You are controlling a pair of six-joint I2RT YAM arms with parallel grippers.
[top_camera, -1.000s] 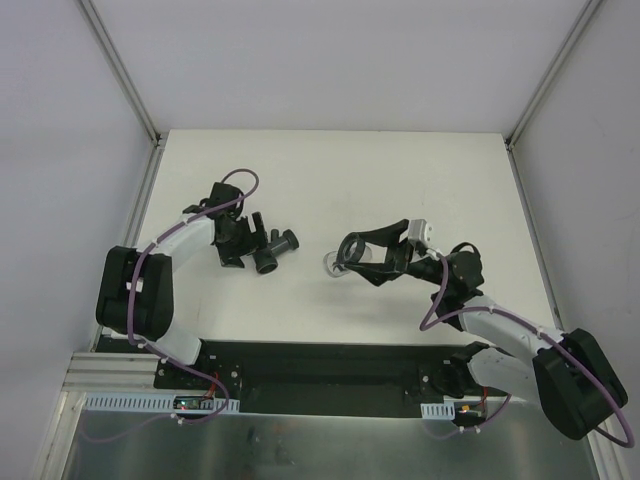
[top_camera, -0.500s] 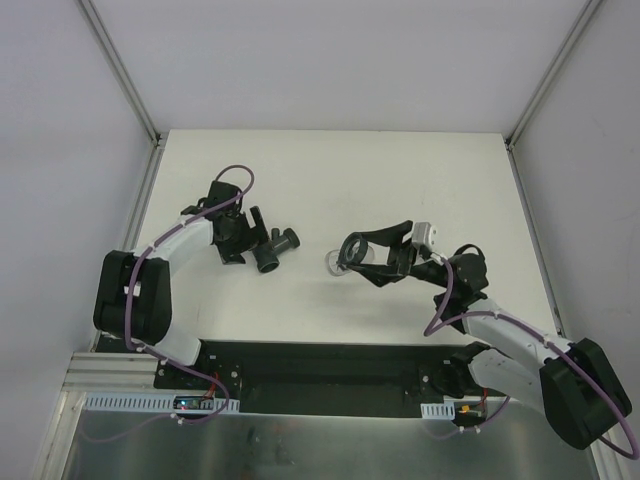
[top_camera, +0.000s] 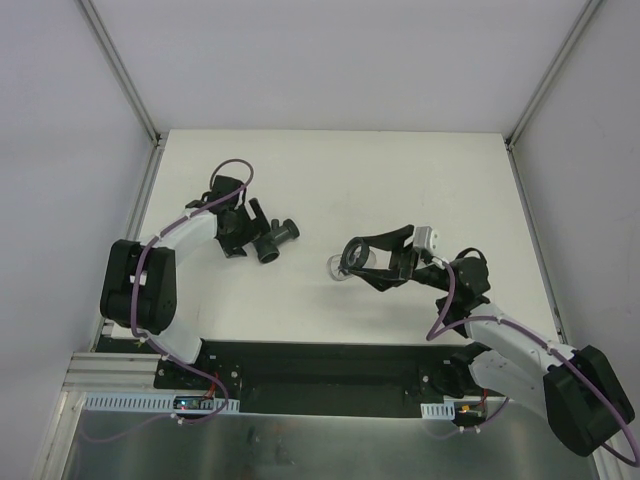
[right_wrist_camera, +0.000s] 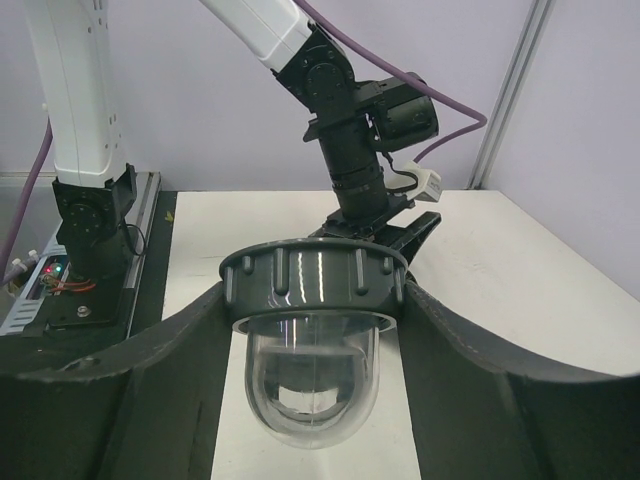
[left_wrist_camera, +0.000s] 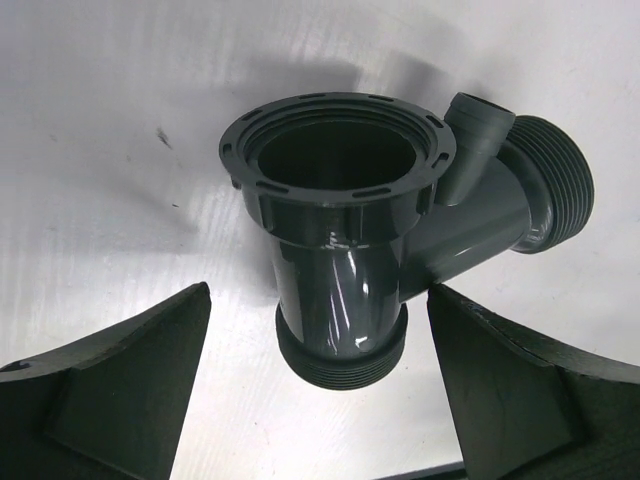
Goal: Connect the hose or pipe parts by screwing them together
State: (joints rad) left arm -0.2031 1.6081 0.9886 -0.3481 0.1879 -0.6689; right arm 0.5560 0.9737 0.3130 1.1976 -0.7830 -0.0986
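Pipework first: the dark grey branched fitting (left_wrist_camera: 345, 270) lies on the white table (top_camera: 330, 180), at about 9 o'clock from its middle. From overhead its long axis runs roughly 11 to 5 o'clock. In the left wrist view the straight barrel runs 12 to 6, with the wide collared socket (left_wrist_camera: 338, 150) gaping towards the camera at 12, one threaded end (left_wrist_camera: 340, 355) at 6, and a branch ending in a second threaded end (left_wrist_camera: 555, 185) at 2. My left gripper (top_camera: 246, 232) sits at the fitting's 9 o'clock side, jaws spread wide either side of the barrel's near end and touching nothing. Well apart, at the fitting's 3 o'clock, my right gripper (top_camera: 354, 258) is clamped on the dark collar of the clear connector (right_wrist_camera: 312, 390), dome hanging below the jaws; it is off the table. I judge the step in hand to be taking hold of the fitting. I would close on the smooth barrel, not the threads, squarely enough that it cannot spin. I would then line up both axes before turning, since a skewed start could cross the threads.
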